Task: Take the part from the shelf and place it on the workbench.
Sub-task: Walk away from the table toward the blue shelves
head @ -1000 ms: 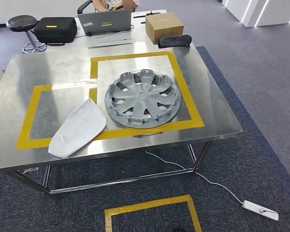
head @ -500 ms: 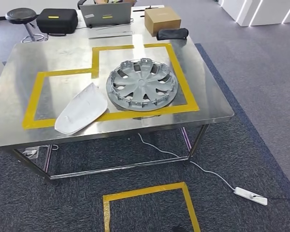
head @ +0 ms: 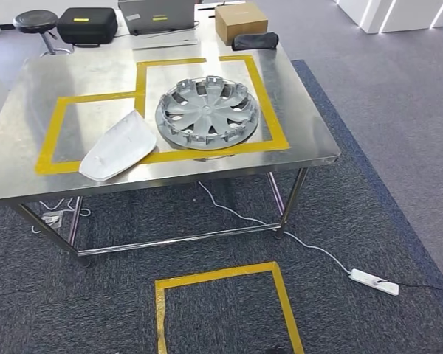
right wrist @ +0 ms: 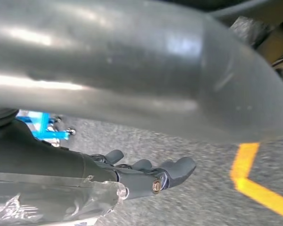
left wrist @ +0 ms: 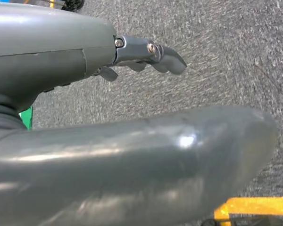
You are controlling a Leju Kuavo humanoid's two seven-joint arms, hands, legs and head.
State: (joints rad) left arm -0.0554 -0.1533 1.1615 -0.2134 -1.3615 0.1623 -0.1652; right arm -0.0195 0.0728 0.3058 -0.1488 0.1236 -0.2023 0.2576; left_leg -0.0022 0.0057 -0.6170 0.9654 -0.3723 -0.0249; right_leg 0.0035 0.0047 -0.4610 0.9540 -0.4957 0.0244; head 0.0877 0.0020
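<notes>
The bare steel bench is shiny silver-grey, marked with a stepped outline of bright yellow tape. The round plastic wheel cover on it is matt silver-grey with a spoked pattern of dark cut-outs. The curved plastic panel beside it is plain white. At the far end stand a tan cardboard box, a black pouch, a black case with a yellow stripe, and a grey laptop. The carpet floor is mottled dark grey, with a darker blue-grey patch under the bench and a yellow taped square. A white power strip trails a white cable. The left robot hand is glossy dark grey; the right robot hand is the same grey.
</notes>
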